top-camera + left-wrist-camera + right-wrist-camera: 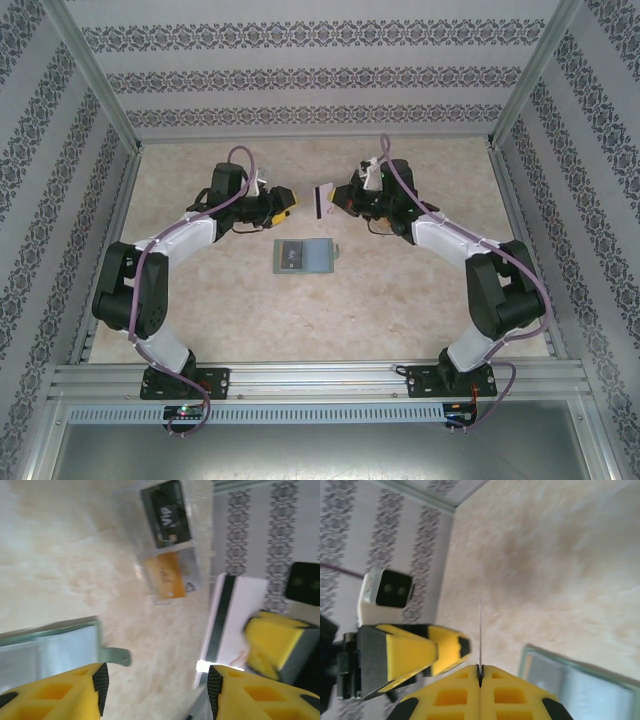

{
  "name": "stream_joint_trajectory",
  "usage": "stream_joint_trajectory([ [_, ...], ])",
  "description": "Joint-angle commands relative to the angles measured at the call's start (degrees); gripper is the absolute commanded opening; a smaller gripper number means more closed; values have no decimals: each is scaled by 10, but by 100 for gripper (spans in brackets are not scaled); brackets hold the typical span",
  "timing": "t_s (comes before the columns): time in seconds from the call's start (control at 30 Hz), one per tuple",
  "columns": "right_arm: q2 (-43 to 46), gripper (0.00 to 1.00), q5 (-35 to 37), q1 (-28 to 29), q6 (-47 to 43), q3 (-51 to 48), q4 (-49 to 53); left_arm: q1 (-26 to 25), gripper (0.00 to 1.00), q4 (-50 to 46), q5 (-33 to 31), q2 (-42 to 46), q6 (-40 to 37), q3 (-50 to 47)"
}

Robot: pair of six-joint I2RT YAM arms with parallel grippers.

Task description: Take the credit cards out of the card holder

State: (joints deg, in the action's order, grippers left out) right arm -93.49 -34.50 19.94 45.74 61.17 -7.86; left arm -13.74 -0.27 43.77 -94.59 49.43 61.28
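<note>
The right gripper is pressed together on a white credit card, which is seen edge-on here and held above the desk. The left gripper is spread. The card hangs just beside its finger at 3 o'clock, apart from it as far as I can tell.

The card holder lies flat on the desk at 6 o'clock from both grippers. A clear box lies apart from it, and a black card and a golden card seem to lie in the box.

I think the grip takes only a narrow edge, so the card could pivot or slip. The left finger is so near that it could knock the card if that arm swings.

The holder's pockets are cut off and blurred in both wrist views but from above I can see a dark card in the left pocket. How deep the card sits between the pads is hidden.
</note>
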Motion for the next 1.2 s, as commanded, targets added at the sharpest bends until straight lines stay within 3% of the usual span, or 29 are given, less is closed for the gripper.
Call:
stream_joint_trajectory([
  [0.0,38,0,113,-21,-170,49,176,12,61,-147,-115,48,-109,30],
  [0.17,55,0,192,-51,-344,97,285,14,76,-290,-269,95,-172,57],
  [0.27,47,0,232,-62,-433,123,329,17,84,-328,-306,119,-199,58],
  [0.53,-10,0,220,-86,-574,186,399,21,100,-375,-332,141,-253,68],
  [0.8,-75,0,252,-91,-646,239,447,23,100,-373,-320,134,-262,67],
  [1.17,-141,0,288,-92,-665,277,455,24,100,-374,-314,123,-263,71],
])
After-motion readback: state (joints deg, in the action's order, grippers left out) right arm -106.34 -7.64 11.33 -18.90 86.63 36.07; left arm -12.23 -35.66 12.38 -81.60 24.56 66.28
